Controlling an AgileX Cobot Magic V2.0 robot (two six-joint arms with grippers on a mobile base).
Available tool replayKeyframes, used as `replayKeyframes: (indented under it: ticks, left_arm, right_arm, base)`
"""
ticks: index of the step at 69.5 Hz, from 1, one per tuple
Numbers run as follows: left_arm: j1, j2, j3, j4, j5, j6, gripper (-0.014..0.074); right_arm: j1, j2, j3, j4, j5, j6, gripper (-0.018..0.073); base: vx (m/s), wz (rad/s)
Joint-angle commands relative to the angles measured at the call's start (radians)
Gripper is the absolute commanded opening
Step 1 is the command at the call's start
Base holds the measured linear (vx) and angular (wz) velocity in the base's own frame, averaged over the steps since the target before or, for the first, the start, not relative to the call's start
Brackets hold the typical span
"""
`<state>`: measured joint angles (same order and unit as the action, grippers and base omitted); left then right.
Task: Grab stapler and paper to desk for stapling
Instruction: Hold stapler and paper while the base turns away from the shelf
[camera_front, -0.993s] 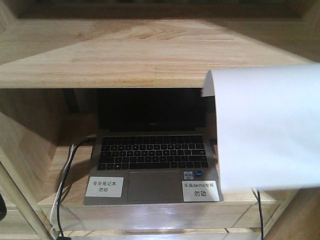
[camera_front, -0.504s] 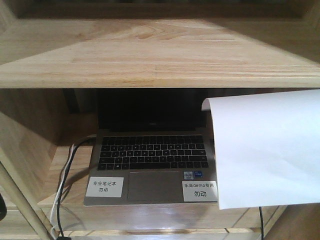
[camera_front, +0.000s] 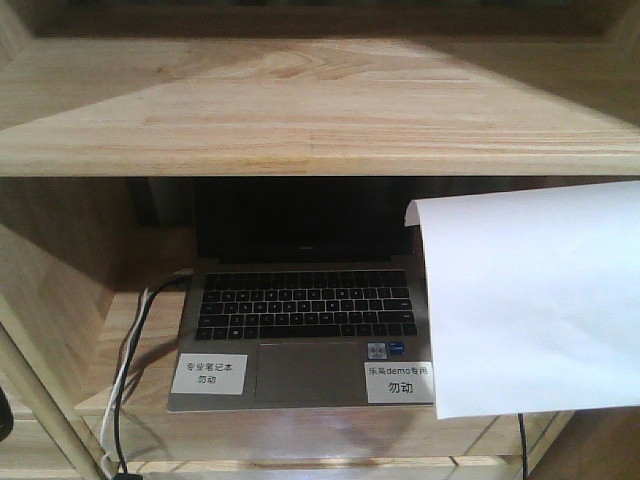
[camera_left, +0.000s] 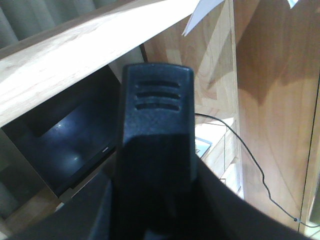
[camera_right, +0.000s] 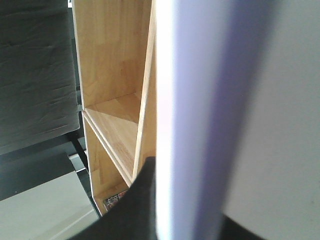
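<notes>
Along the left of the wooden shelf bay, black and white cables trail down beside an open silver laptop with a black keyboard, which bears two small white printed labels. Right of it hangs the large, plain white sheet of paper, its top corner curled, covering the laptop's right edge. A second ago it reached across the upper light-oak board. It has since dropped below that and now barely shifts, so I judge the carry to the desk comes next. A black ribbed block, perhaps the stapler, fills the view from the left gripper, and I cannot tell its jaws. The right gripper seems clamped on the sheet.
</notes>
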<state>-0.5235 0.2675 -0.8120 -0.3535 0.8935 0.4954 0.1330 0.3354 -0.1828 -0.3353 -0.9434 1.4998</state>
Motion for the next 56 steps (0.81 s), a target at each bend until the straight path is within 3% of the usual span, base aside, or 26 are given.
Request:
replayKeyframes:
  ticks: [1, 56]
  left_arm:
    - [-0.003, 0.016, -0.025, -0.032, -0.107, 0.002, -0.0006]
    - [-0.003, 0.016, -0.025, -0.032, -0.107, 0.002, -0.0006]
  right_arm:
    - [-0.005, 0.009, -0.026, 0.004, -0.043, -0.009, -0.0006]
    - [-0.005, 0.009, -0.026, 0.004, -0.043, -0.009, -0.0006]
  base:
    - [0.00, 0.00]
    - [0.00, 0.00]
